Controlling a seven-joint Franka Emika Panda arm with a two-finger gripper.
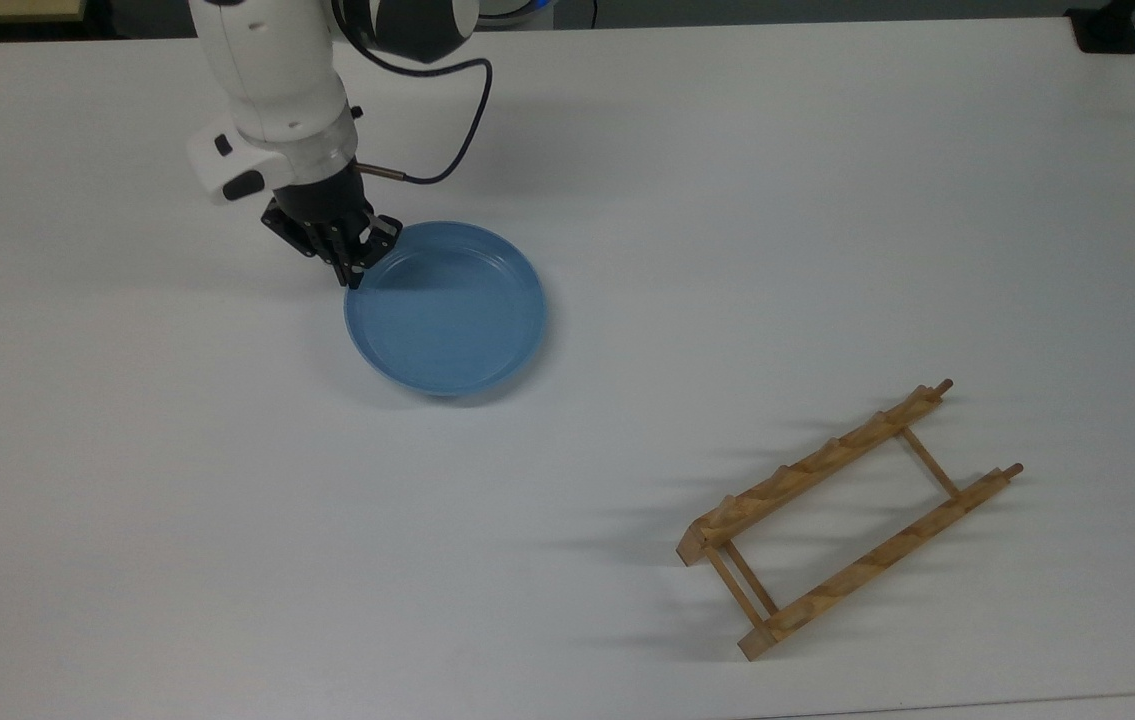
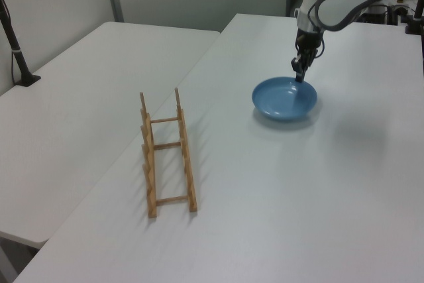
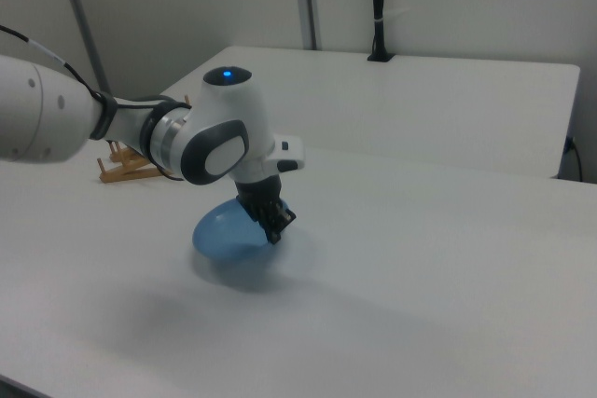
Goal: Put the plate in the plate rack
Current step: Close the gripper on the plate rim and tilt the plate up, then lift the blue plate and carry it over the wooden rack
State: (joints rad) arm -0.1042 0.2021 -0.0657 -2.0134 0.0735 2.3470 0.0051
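The round light-blue plate (image 1: 447, 308) hangs just above the white table, tilted, with its shadow under it. My gripper (image 1: 357, 268) is shut on the plate's rim at the top view's left. In the left view the plate (image 2: 283, 98) sits right of centre with the gripper (image 2: 298, 75) pinching its far edge. In the right view the plate (image 3: 224, 230) shows its blue upper face below the gripper (image 3: 275, 228). The wooden plate rack (image 1: 849, 520) lies flat at the top view's lower right, well apart from the plate; it appears as the plate rack (image 2: 165, 154) in the left view, and the plate rack (image 3: 126, 167) peeks out behind the arm.
The white table (image 1: 227, 520) stretches wide between plate and rack. A second white table (image 2: 73, 97) adjoins it at the left view's left, with a black post (image 2: 13, 44) clamped on it. The arm's cable (image 1: 457, 130) loops above the plate.
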